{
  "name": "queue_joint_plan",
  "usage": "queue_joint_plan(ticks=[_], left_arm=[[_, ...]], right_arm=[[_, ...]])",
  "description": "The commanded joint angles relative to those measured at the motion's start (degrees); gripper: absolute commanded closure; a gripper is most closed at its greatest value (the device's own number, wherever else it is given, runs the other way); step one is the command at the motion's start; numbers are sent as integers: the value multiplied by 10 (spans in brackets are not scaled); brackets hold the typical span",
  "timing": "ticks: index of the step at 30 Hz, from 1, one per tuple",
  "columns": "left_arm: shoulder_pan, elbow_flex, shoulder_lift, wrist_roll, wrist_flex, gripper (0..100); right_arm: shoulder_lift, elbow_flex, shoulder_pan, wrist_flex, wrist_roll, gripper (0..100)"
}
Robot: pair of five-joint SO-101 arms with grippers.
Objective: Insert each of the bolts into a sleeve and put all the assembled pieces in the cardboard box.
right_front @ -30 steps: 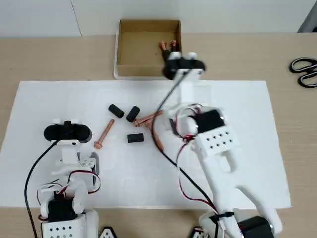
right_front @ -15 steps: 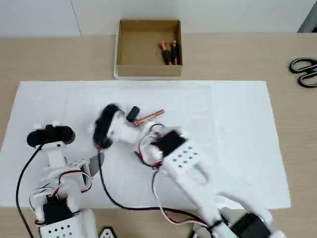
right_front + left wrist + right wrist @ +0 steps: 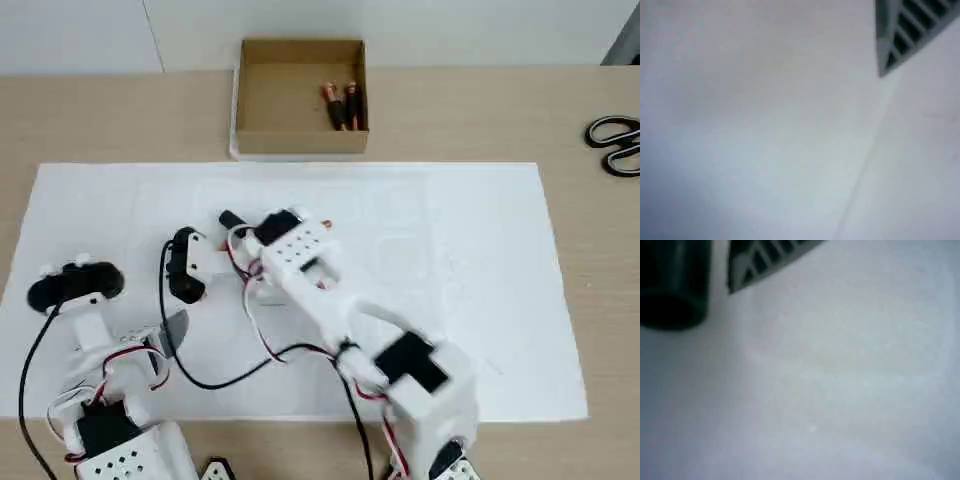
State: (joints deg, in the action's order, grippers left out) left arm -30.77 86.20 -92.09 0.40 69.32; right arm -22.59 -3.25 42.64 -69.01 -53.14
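Bolts: 2 are done, sleeved and lying in the cardboard box (image 3: pixel 262 100) as assembled pieces (image 3: pixel 351 102), side by side at one wall. Box sits well apart from both sets of jaws, beyond the right ones.

Rest is open work on the white sheet (image 3: pixel 480 260):
- One loose sleeve (image 3: pixel 232 220) shows at the edge of the right arm (image 3: pixel 300 255), and a copper bolt end (image 3: pixel 325 224) peeks out on its other side.
- The arm covers whatever else lies there, so remaining count n/a.

Right wrist view has a black sleeve (image 3: pixel 672 287) just beside the right jaws, not between them afaict. Can't tell if it's the same one as in the high view. Right jaws are low over the sheet; open or closed, can't tell.

Left arm (image 3: pixel 100 340): left jaws over bare sheet, well apart from all parts. State can't tell either.

Est. under halfway. Each leftover bolt needs a sleeve, insertion, then a carry to the box; no new pair looks mated yet.

Scissors (image 3: pixel 615 140) on the bench (image 3: pixel 100 110) are far from both jaws, n/a to the job.
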Motion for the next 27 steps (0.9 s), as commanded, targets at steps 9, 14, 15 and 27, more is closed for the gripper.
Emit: queue_joint_plan(ticks=[9,14,15,27], left_arm=[[-12,-6,-4,2,-12,615],[-11,-30,-2,4,-33,615],[-5,-48,-2,6,-29,615],[154,-248,156,367,-65,614]], right_arm=[[-105,-111,-6,-73,-4,989],[-82,-146,-7,-77,25,994],[-66,-164,-7,-75,47,994],[182,-243,-88,-27,305,995]])
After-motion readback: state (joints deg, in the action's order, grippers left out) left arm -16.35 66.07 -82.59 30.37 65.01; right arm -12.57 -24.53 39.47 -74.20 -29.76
